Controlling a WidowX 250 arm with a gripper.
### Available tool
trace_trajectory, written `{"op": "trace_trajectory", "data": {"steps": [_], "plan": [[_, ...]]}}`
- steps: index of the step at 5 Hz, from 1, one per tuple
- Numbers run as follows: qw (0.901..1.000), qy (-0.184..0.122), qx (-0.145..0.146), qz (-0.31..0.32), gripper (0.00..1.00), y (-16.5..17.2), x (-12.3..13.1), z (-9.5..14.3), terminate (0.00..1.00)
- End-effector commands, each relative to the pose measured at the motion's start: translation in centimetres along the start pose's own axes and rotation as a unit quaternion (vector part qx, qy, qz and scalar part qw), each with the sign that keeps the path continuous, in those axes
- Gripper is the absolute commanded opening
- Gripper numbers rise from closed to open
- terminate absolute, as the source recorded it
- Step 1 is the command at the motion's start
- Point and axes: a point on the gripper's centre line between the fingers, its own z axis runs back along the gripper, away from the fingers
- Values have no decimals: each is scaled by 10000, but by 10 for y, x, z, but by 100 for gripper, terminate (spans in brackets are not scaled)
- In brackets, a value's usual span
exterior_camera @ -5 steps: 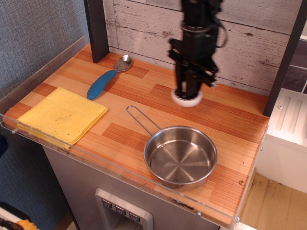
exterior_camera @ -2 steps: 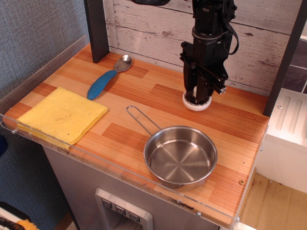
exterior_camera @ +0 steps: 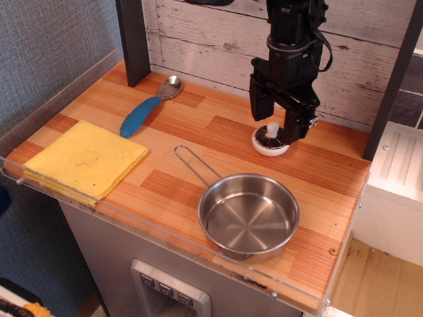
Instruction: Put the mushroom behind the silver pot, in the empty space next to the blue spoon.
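The mushroom (exterior_camera: 271, 140) lies gills up on the wooden counter behind the silver pot (exterior_camera: 249, 215), its short white stem pointing up. My gripper (exterior_camera: 276, 117) hangs just above it, open, one finger on each side of the stem, holding nothing. The silver pot sits at the front right with its wire handle (exterior_camera: 195, 165) pointing back-left. The blue spoon (exterior_camera: 147, 109) lies at the back left, well to the left of the mushroom. Bare striped planks (exterior_camera: 211, 125) stretch between spoon and mushroom.
A folded yellow cloth (exterior_camera: 86, 157) lies at the front left. A clear plastic rim (exterior_camera: 132, 221) runs along the front and right edges. A whitewashed plank wall (exterior_camera: 205, 39) and dark posts (exterior_camera: 134, 39) close the back.
The gripper carried the mushroom slightly right, set it on the counter, opened its fingers and rose a little. The mushroom now lies free with its stem showing.
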Motion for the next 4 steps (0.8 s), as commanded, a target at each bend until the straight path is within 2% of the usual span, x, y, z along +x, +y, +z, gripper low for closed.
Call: {"op": "trace_trajectory", "data": {"steps": [1,2,3,4], "plan": [[9816,-149,435,1852,100,29,-129,100,0],[9759,-194,-6,2172,100,43,-164,89,0],[9734,-111,-240,2274,100,53,-177,80,0],[9775,21,-53,2110,100,61,-178,77,0]]}}
